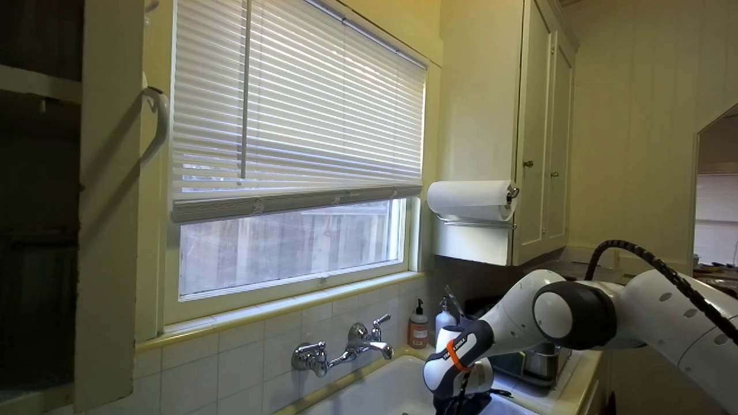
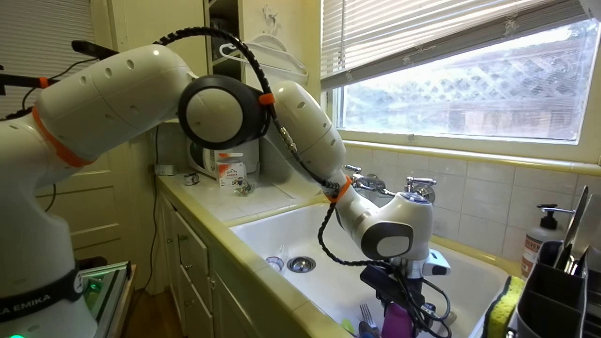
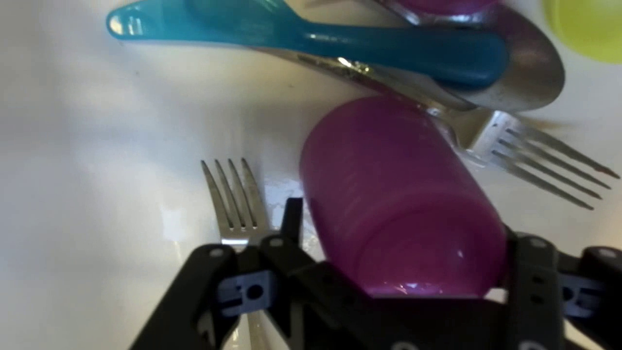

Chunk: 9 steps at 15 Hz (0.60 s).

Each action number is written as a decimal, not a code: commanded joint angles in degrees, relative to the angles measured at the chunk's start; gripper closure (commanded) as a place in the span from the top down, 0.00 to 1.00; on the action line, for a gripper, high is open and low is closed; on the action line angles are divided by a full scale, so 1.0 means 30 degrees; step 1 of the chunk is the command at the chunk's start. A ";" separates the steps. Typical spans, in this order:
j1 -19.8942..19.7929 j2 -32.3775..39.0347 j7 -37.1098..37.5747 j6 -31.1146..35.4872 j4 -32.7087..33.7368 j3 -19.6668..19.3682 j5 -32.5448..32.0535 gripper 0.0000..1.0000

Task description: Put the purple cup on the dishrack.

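Straddling the purple cup [image 3: 393,194], bottom end nearest in the wrist view, down in the sink [image 2: 286,225], with gripper [image 3: 403,233] fingers spread; leaving a sliver of sink past one finger, can't tell contact at the opposite one. Calling the reach roughly done; left to do: pinch, lift, carry to the dishrack [image 2: 551,310] beside the sink, set down. Reading "EMIKA" on the base band [image 2: 40,299]; getting only part of a word, maybe "EVER", on the pump bottle [image 2: 537,241]; can't read the counter box [image 2: 231,174].
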 commanded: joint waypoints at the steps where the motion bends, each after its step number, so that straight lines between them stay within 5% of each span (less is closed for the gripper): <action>1: 0.0439 0.0026 0.1044 -0.1011 0.0442 -0.0700 0.0193 0.51; 9: 0.0281 -0.6075 0.2001 0.1025 -0.6032 -0.1641 0.0077 0.49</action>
